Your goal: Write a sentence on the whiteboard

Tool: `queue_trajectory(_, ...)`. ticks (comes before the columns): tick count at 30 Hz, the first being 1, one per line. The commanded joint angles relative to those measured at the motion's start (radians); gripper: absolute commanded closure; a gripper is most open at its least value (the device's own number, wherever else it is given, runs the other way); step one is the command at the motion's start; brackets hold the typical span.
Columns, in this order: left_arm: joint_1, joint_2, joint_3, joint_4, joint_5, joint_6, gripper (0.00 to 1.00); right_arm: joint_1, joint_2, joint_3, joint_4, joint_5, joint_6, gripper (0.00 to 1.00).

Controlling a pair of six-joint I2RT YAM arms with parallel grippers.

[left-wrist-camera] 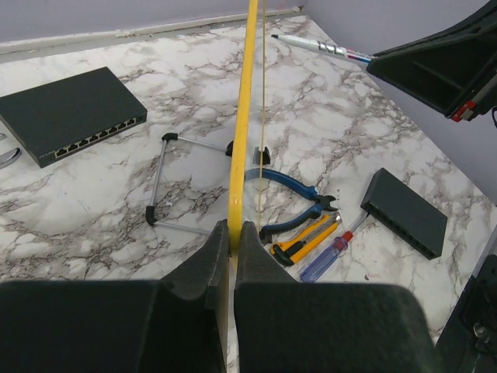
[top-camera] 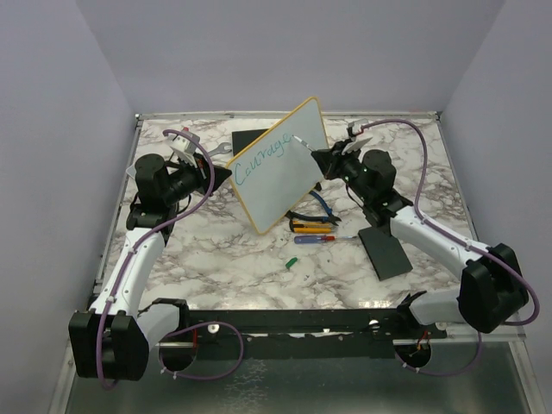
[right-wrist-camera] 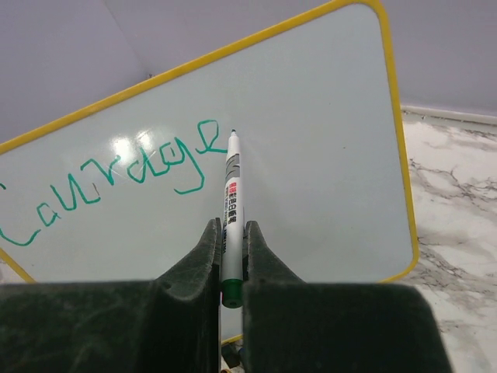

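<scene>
Two grippers, both clamped on something. Left gripper (left-wrist-camera: 233,242): fingers pressed together on the thin yellow rim of the whiteboard (top-camera: 289,177), at its left edge, no gap visible in the left wrist view. Whiteboard near the middle of the marble table (top-camera: 216,259), tilted, with one rounded corner pointing up toward the far wall and the lowest corner down by the tools; resting on the table or just above it, cannot tell. Right gripper (right-wrist-camera: 231,247): fingers closed tight around the body of a marker (right-wrist-camera: 232,194), tip forward, very near the board face just right of the last letter; touching or not, cannot tell. Of the sentence (right-wrist-camera: 116,175), only one teal cursive word on the board, "Courage", along the upper long edge. On the table beyond the board, a black network switch (left-wrist-camera: 71,116); beside the yellow rim, a thin wire stand (left-wrist-camera: 182,183). Near the low corner, blue pliers (left-wrist-camera: 289,186), a yellow utility knife (left-wrist-camera: 304,239) and a red and blue screwdriver (left-wrist-camera: 326,256) close together, a small green cap (top-camera: 291,262) a little apart, and a flat black box (top-camera: 385,250) by the right arm.
</scene>
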Motion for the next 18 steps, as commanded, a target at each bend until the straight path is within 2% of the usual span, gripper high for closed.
queue_trajectory(1,0.002,-0.025,-0.013,0.028,-0.017,0.017,1.00,-0.003,-0.062,-0.004,-0.066,0.075,-0.042,0.99)
queue_trajectory(9,0.002,-0.029,-0.013,0.028,-0.017,0.017,1.00,-0.061,-0.058,0.009,-0.065,0.022,-0.044,0.99)
queue_trajectory(18,0.003,-0.028,-0.014,0.027,-0.018,0.020,1.00,-0.158,-0.027,0.009,-0.004,-0.214,0.007,0.99)
